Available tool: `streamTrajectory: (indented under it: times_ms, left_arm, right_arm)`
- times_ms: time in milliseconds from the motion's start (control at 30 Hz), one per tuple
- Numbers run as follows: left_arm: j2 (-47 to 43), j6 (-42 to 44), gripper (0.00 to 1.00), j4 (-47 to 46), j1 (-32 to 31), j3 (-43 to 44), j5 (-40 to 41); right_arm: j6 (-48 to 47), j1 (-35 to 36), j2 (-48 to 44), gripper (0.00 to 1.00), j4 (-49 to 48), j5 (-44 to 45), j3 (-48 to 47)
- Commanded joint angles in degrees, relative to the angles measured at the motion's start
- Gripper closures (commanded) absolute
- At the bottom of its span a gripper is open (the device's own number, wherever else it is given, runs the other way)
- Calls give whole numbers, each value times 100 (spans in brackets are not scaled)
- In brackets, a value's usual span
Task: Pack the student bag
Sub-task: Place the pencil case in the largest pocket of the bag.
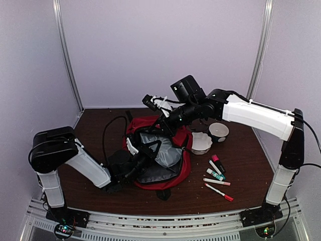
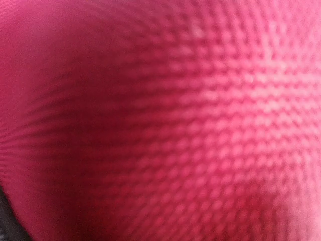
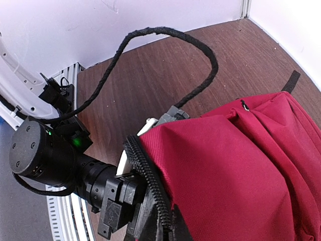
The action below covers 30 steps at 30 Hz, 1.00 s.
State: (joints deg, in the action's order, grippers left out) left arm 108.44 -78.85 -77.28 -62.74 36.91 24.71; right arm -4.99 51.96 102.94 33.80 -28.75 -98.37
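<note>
The student bag [image 1: 184, 169] lies in the middle of the table, red, with its mouth open and the grey lining showing. My right gripper [image 1: 168, 122] reaches over its far rim. In the right wrist view the right gripper [image 3: 170, 228] is shut on the black zipper edge of the student bag [image 3: 235, 170]. My left gripper [image 1: 134, 161] is at the bag's near-left rim. The same left gripper [image 3: 119, 195] meets the zipper edge, its fingertips hidden under the fabric. The left wrist view shows only blurred red cloth of the student bag [image 2: 200, 120].
Several markers [image 1: 216, 174] lie on the table to the right of the bag. A white cup [image 1: 200, 142] and a round grey-and-white container [image 1: 218, 131] stand behind them. A black cable [image 3: 165, 35] loops over the brown table [image 1: 95, 125] on the left.
</note>
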Motion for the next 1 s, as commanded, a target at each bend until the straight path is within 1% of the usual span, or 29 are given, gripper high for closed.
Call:
streamTrajectory:
  times_ms: [0,133,233,333,400,567,633,733,767,833,933,967]
  left_arm:
    - [-76,272,100,-1079,-12,41,688]
    - [-1,314,100,-1086,-45,-169,1157]
    - [184,324,100,-1080,-46,-103,1323]
    - [449,271,100,-1079,-45,50,1319]
    - [622,60,99,-1073,-39,131,1227]
    - [957,-508,82,-1072,-37,216,1040]
    - [970,-688,75,-1044,-37,170,991]
    - [930,-927,62,-966,-37,103,868]
    - [897,-982,59,-928,-37,76,794]
    - [801,-1096,56,-736,-44,10,651]
    - [554,-1351,51,-212,-89,-165,518]
    - [392,-1440,46,22,-128,-241,515]
  right_arm:
    - [-193,-64,-303,100,131,93,-40]
    - [-136,-59,-320,100,135,-85,-6]
    - [-135,-72,-327,100,109,54,28]
    - [-167,-92,-330,100,141,155,37]
    - [-184,-139,-331,100,196,98,25]
    - [-326,-160,-287,99,433,-8,-28]
    - [-367,-167,-301,94,466,-62,-13]
    - [-426,-172,-374,80,497,-69,-11]
    - [-442,-179,-409,72,515,-36,-20]
    - [-478,-221,-507,63,537,5,-24]
    - [-571,-298,-690,54,615,25,-4]
    - [-592,-336,-762,52,647,31,13]
